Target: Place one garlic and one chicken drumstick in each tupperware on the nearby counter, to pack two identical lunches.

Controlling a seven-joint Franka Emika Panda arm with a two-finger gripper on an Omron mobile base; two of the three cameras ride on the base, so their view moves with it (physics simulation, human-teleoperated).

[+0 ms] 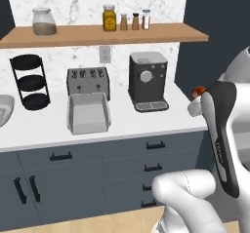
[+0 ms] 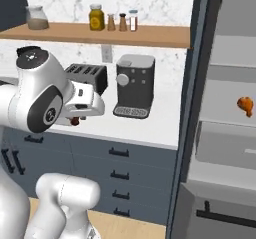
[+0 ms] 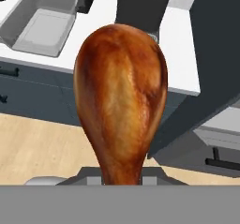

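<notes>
My gripper [image 1: 196, 99] is shut on a chicken drumstick [image 3: 121, 96], held by its thin bone end with the plump end pointing away. It hangs in the air off the counter's [image 1: 49, 129] right end, in front of the drawers. The held drumstick [image 1: 198, 90] shows as a small orange-brown tip at the hand. A rectangular grey tupperware [image 1: 88, 112] sits empty before the toaster, well left of the gripper. The rounded tupperware [image 1: 4, 109] is cut off at the far left. Another chicken drumstick [image 2: 245, 104] lies on a shelf of the open fridge. The garlic is out of view.
A dark toaster [image 1: 88, 81] and a coffee machine [image 1: 148, 81] stand at the back of the counter, with a black three-tier stand [image 1: 30, 81] to the left. A wooden shelf [image 1: 161, 33] with jars hangs above. The open fridge [image 2: 225, 148] is on the right.
</notes>
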